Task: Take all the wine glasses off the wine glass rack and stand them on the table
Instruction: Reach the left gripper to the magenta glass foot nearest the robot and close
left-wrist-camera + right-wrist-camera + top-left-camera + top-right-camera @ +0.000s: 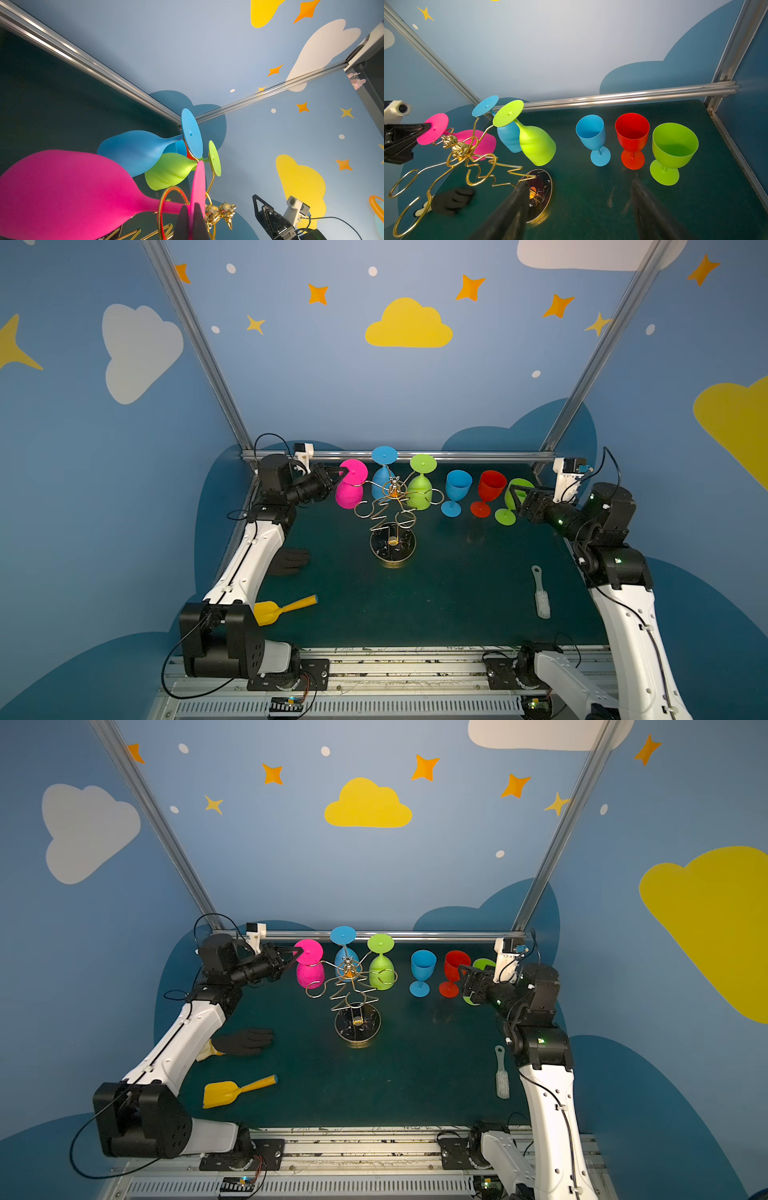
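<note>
**Top views.** Wine glass rack: gold wire, round dark base, standing on the green worktop slightly toward 12 o'clock of centre.
- Hung upside down on its loops are the pink wine glass at 9 o'clock of the knob, the blue hung glass at 12 and the green hung glass at 3.
- Left tool: in both top views, closed on the edge of the pink glass's foot disc.
- Upright in a row toward 3 o'clock are the blue goblet, red goblet and green goblet.
- Right tool: jaws apart, empty, in front of the green goblet.
- From the rack base, the black glove lies at 9 o'clock, the yellow scoop at 8 and the white brush at 4.

**Left wrist view.** Two dark fingers pinch the pink foot disc edge-on. The pink stem passes through a gold loop. The blue and green hung glasses lie beyond.

**Right wrist view.** Two fingers are spread wide with nothing between them. The three goblets stand beyond, apart from the rack. The pink glass is on its loop, its foot held by the left tool.
</note>
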Robot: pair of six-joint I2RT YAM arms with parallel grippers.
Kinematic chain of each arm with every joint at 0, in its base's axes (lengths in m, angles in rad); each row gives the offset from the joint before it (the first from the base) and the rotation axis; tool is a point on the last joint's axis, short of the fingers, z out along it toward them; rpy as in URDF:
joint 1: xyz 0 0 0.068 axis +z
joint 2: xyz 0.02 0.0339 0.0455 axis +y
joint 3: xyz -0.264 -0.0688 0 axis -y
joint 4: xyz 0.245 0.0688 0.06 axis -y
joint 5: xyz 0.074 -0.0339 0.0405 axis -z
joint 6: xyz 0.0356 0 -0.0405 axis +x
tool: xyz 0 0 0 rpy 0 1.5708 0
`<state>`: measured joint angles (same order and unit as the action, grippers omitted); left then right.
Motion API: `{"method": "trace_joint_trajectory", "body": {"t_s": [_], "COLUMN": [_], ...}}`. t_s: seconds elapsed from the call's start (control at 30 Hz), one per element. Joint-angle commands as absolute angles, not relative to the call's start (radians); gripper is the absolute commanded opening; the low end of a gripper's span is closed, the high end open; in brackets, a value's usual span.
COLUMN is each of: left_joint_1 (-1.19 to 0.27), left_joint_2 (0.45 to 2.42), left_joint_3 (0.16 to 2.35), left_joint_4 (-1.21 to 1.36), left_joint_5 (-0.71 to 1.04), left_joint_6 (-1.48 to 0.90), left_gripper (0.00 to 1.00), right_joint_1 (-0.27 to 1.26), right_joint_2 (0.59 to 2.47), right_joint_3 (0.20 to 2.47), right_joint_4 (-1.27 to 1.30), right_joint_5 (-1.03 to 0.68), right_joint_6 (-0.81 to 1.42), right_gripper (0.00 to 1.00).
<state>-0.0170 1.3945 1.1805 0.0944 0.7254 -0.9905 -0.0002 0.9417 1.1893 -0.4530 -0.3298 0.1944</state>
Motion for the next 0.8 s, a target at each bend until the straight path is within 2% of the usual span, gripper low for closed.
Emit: {"method": "trace_joint_trajectory", "body": {"t_s": [0.0, 0.77], "left_joint_1": [-0.006, -0.076], "left_joint_2": [1.363, 1.367], "left_joint_3": [1.172, 1.170], "left_joint_4": [0.181, 0.126], "left_joint_5": [0.742, 0.788], "left_joint_6": [-1.031, -0.998], "left_gripper": [0.03, 0.03], "right_joint_1": [0.005, 0.005], "right_joint_2": [0.923, 0.927], "right_joint_3": [1.201, 1.201], "right_joint_4": [-0.460, -0.454], "right_joint_5": [-0.325, -0.339], "right_joint_6": [0.203, 0.210], "right_gripper": [0.76, 0.76]}}
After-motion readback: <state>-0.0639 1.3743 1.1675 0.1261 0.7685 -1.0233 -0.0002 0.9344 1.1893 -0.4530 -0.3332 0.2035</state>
